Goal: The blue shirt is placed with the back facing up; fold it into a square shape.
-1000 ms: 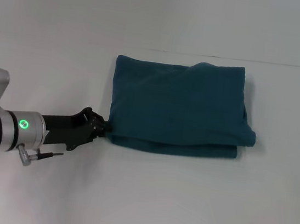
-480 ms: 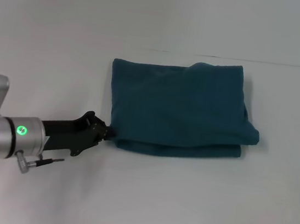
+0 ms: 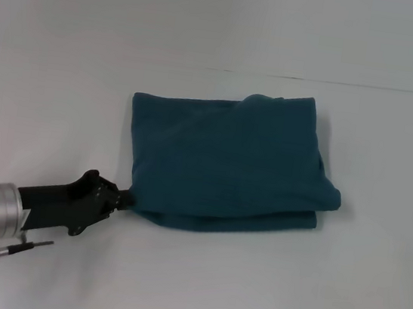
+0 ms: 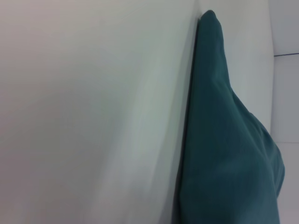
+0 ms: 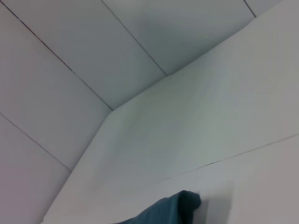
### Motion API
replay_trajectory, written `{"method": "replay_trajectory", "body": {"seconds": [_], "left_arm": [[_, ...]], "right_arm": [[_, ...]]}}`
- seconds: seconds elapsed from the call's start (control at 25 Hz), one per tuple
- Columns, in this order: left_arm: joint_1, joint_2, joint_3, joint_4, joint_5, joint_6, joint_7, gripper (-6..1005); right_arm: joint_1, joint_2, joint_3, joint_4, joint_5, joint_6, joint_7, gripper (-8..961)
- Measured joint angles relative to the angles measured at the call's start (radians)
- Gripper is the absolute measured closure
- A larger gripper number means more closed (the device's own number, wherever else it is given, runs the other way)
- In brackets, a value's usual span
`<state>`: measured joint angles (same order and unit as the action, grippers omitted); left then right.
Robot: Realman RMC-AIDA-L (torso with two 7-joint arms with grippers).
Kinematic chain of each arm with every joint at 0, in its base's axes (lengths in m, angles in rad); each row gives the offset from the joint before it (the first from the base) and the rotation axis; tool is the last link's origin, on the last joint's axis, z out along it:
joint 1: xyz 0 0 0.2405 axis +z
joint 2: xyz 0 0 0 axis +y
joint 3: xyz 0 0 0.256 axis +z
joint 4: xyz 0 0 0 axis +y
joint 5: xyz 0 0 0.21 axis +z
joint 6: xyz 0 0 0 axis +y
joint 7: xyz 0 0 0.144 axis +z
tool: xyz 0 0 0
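A: Where is the blue shirt [image 3: 225,161] found at this moment?

B: It is laid on the white worktop [image 3: 197,283] as a thick, oblong bundle of several layers. The left pincer [image 3: 126,199] is seen at the shirt's near-left corner, closed on the cloth there, so far as can be judged from the head view. In the left wrist view only the bundle's edge is shown, not the fingers.

A: What has been changed in the last second?

B: The whole bundle has been dragged toward the robot and to its left, compared with a second ago, and the left arm has been drawn back with it. The folded outline has been kept; no layer has been thrown open.

A: And what is meant for the task?

B: The folding is judged to be essentially done; what is being carried out looks like a final repositioning of the bundle. A release is probably all that is left.

A: The right pincer?

B: It is not seen in the head view; its state cannot be told.
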<state>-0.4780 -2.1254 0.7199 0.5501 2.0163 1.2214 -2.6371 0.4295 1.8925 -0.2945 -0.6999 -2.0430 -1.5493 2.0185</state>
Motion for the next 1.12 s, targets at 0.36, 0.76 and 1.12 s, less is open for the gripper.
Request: {"method": "replay_trajectory", "body": {"seconds": [0.36, 0.76, 1.12], "left_arm": [[0.046, 0.009, -0.035, 0.008, 0.011, 0.035, 0.019, 944], [0.047, 0.036, -0.108, 0.035, 0.053, 0.165, 0.194, 909], [0.09, 0.069, -0.256, 0.19, 0.054, 0.318, 0.41, 813]], "right_arm": [[0.005, 0.008, -0.007, 0.002, 0.0, -0.001, 0.0, 96], [0.007, -0.002, -0.033, 0.012, -0.011, -0.001, 0.017, 91], [0.018, -0.006, -0.064, 0.002, -0.155, 0.1, 0.168, 86]]}}
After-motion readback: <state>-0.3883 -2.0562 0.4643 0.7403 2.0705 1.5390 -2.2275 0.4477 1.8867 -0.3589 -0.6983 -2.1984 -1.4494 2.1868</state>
